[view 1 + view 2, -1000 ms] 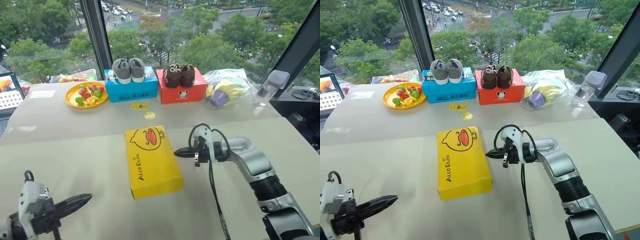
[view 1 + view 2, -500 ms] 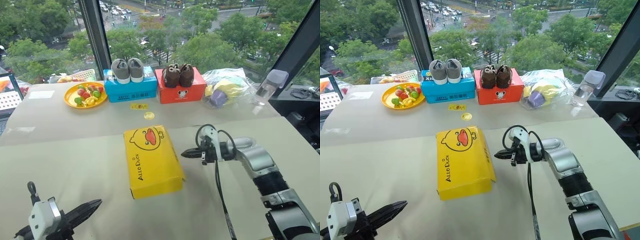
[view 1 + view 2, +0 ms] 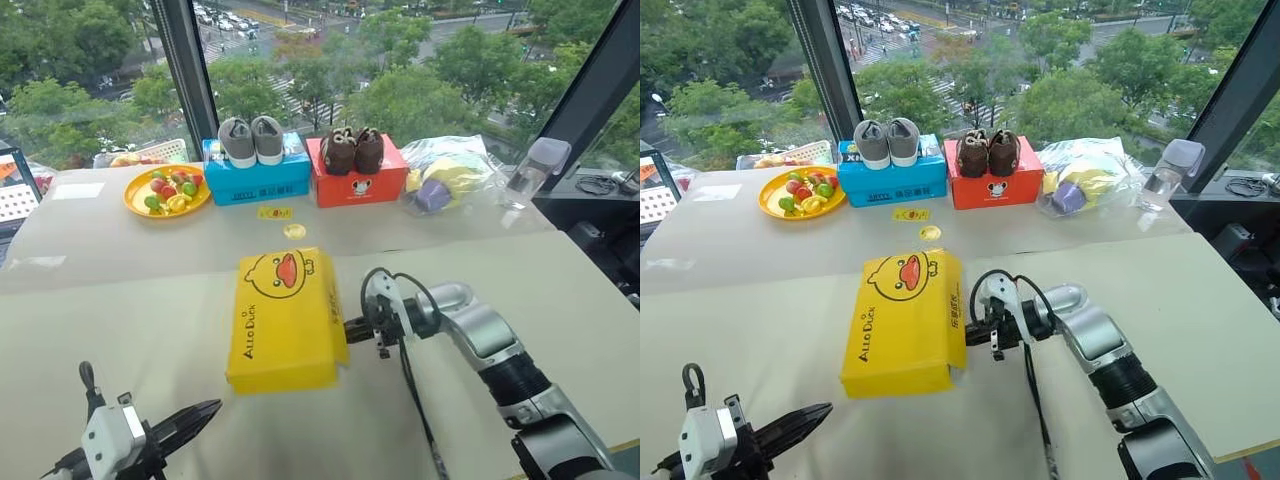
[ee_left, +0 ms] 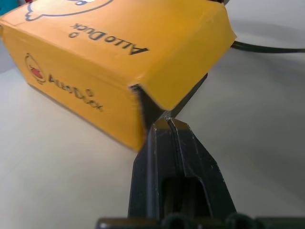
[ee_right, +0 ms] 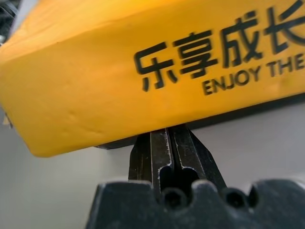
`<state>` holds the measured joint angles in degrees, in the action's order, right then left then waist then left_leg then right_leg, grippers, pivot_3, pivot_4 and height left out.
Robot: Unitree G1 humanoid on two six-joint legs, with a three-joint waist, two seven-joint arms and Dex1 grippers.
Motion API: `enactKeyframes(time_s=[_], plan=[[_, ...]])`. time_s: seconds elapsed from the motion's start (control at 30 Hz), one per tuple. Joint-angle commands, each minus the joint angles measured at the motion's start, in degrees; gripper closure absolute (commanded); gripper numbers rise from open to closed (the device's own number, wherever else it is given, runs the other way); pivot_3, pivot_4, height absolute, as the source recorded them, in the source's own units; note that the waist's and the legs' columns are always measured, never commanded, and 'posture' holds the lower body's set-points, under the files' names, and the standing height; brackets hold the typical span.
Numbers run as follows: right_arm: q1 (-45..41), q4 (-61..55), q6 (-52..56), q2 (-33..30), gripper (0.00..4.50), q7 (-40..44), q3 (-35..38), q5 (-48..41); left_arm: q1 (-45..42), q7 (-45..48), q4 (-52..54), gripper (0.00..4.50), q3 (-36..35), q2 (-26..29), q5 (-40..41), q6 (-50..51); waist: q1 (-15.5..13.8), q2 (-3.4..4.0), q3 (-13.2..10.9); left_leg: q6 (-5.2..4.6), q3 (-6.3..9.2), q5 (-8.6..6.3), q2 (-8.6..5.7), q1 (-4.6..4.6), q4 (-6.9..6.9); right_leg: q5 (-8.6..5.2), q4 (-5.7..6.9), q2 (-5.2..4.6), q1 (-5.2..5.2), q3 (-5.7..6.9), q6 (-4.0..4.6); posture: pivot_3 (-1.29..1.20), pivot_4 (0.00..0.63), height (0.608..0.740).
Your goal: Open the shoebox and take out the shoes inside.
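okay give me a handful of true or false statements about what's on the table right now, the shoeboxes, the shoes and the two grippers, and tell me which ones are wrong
1. The right gripper, fingers shut, has its tips at the lower edge of the yellow duck shoebox's lid on its right side. True.
2. The grey shoes sit on the red box. False: they sit on the blue box; the brown shoes sit on the red box.
3. The left gripper is clamped on the yellow lid. False: it is shut on nothing, near the box's front corner.
4. A yellow plate of fruit stands left of the blue box. True.
5. Green shoes lie on the table. False: none are out.
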<state>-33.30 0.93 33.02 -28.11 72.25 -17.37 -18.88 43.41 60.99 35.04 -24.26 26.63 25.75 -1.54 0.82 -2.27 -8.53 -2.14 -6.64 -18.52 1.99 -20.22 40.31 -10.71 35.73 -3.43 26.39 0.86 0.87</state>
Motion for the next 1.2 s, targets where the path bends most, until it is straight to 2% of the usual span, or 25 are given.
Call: enactKeyframes(time_s=[0.03,0.2,0.3,0.43,0.67,0.83,0.9,1.0,1.07,1.2], plan=[[-2.1,-6.1,2.8,-1.3,4.49,0.3,4.3,-4.8,1.4,-0.2,-0.1,4.49,0.1,0.7,-0.4,-2.2,0.0,0.00,0.0,0.00,0.01,0.00,0.00,-0.01,-0.01,0.00,0.00,0.00,0.01,0.01,0.00,0.00,0.150,0.731],[-6.0,-11.0,7.6,0.1,4.49,-0.8,7.1,-11.3,1.8,-0.5,-0.3,4.49,0.4,1.0,-0.4,-3.0,0.1,0.01,0.0,-0.01,0.00,-0.02,0.02,-0.01,-0.05,0.00,-0.01,0.00,0.04,0.02,-0.03,0.00,0.150,0.731],[-10.9,-11.6,7.4,4.2,4.49,-4.0,6.0,-11.4,2.6,-0.8,0.1,4.49,0.8,0.9,-0.6,-3.6,0.5,0.01,0.0,-0.01,0.00,-0.02,0.04,0.01,-0.04,-0.01,0.01,0.01,0.05,0.02,-0.01,0.00,0.150,0.731],[-18.9,-6.3,6.3,12.9,4.49,-9.7,3.4,-8.6,3.7,-1.2,0.7,4.49,1.5,0.9,-1.0,-4.2,0.5,0.05,0.0,0.04,-0.02,0.01,0.07,0.00,-0.05,0.03,0.10,0.04,0.13,0.02,0.04,0.00,0.150,0.731],[-32.7,20.8,-3.8,30.7,4.49,-18.7,-4.0,3.1,5.2,-1.6,2.1,4.49,2.5,1.8,-0.7,-4.5,0.9,0.03,0.0,0.10,-0.13,0.05,0.08,-0.07,-0.05,0.11,0.21,0.01,0.28,0.06,0.15,0.00,0.150,0.731],[-34.6,35.7,-12.9,37.5,4.49,-19.3,-11.0,11.8,5.0,-2.1,2.4,4.49,2.7,2.6,-0.5,-4.2,0.6,0.08,-0.1,0.16,-0.12,0.05,0.05,-0.20,-0.11,-0.04,0.15,-0.06,0.34,0.17,0.39,0.00,0.150,0.731],[-34.5,38.0,-14.5,37.7,4.49,-19.7,-11.9,13.6,5.0,-2.3,2.7,4.49,2.9,2.9,-0.4,-4.1,0.5,0.05,-0.1,0.19,-0.12,0.07,0.04,-0.29,-0.05,-0.04,0.10,-0.09,0.36,0.19,0.39,0.00,0.150,0.731],[-33.5,35.0,-13.1,35.7,4.49,-18.3,-9.6,12.8,5.0,-2.6,3.1,4.49,3.1,3.1,-0.1,-4.0,0.8,0.02,0.0,0.34,-0.16,0.16,0.03,-0.57,0.02,-0.03,0.05,-0.14,0.57,0.15,0.37,0.00,0.150,0.731],[-32.0,27.7,-10.4,32.2,4.49,-16.7,-7.4,11.2,5.0,-2.8,3.4,4.49,3.0,3.4,0.0,-4.0,1.0,0.02,0.0,0.40,-0.14,0.19,0.05,-0.65,0.01,0.14,0.07,-0.11,0.65,0.18,0.10,0.00,0.150,0.731],[-28.0,6.0,1.3,21.2,4.49,-12.8,-0.5,4.0,4.4,-3.2,4.5,4.49,1.8,4.7,1.5,-2.5,0.1,0.01,0.0,0.38,0.16,0.13,0.08,-0.88,0.02,0.18,0.06,-0.10,0.75,0.51,0.04,0.00,0.150,0.731]])
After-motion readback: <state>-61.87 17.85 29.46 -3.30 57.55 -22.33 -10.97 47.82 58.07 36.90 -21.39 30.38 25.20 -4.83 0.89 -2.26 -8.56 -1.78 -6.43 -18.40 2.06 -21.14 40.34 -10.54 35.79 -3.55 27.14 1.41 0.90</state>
